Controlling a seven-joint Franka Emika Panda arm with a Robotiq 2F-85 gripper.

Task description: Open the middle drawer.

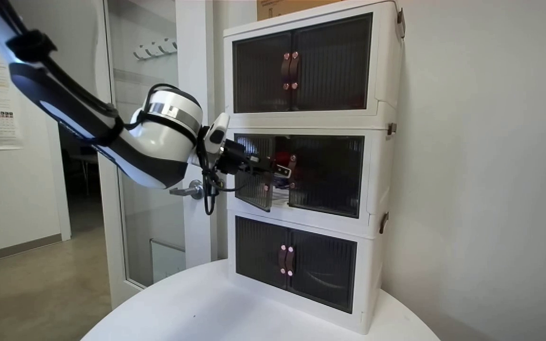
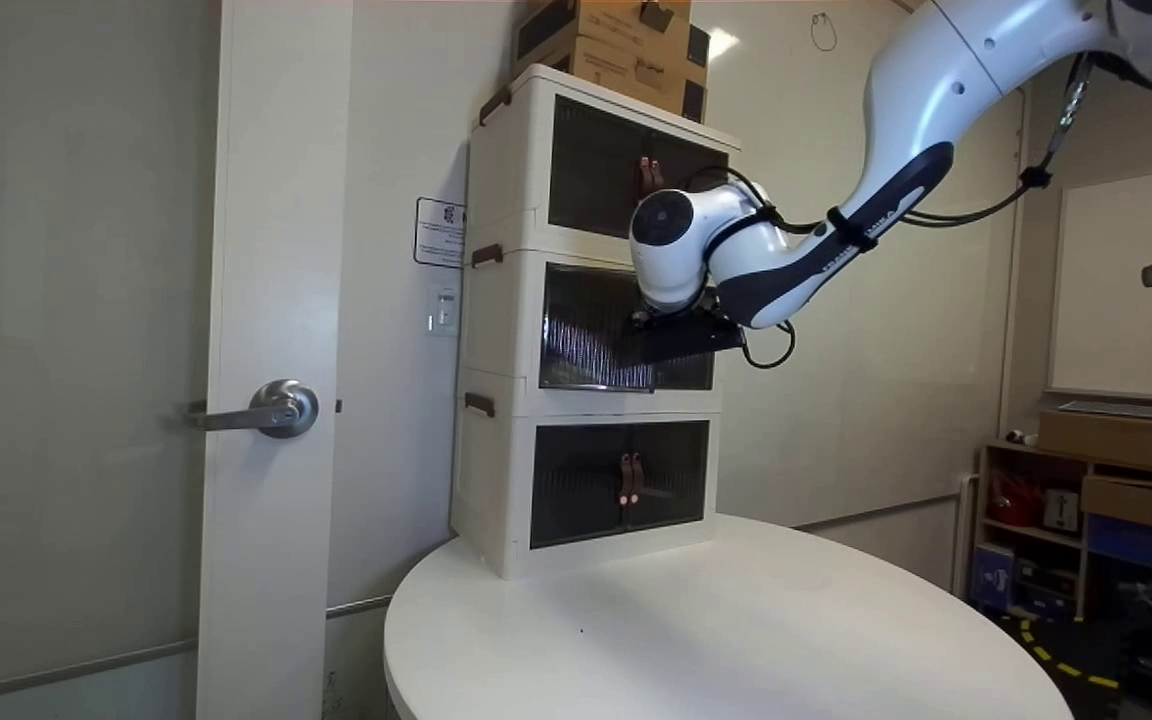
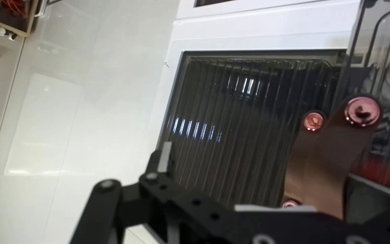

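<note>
The middle drawer (image 1: 328, 180) is a white-framed unit with two smoky ribbed doors; it also shows in an exterior view (image 2: 591, 335) and the wrist view (image 3: 235, 135). Its left door (image 1: 254, 189) stands ajar, with a narrow gap at the centre; the right door is shut. My gripper (image 1: 278, 170) is at this gap, beside the door's free edge. In the wrist view the brown handles (image 3: 317, 166) overlap and lie right of the clearly visible finger (image 3: 164, 162). That finger stands far out to the side, so the gripper looks open; the opposite finger is mostly hidden.
An identical unit (image 1: 330, 66) sits above and another (image 1: 323, 279) below, both shut. The stack stands on a round white table (image 2: 716, 630). Cardboard boxes (image 2: 626, 65) are on top. A door with a lever (image 1: 192, 189) stands behind the wrist; a wall (image 1: 481, 142) is beside the stack.
</note>
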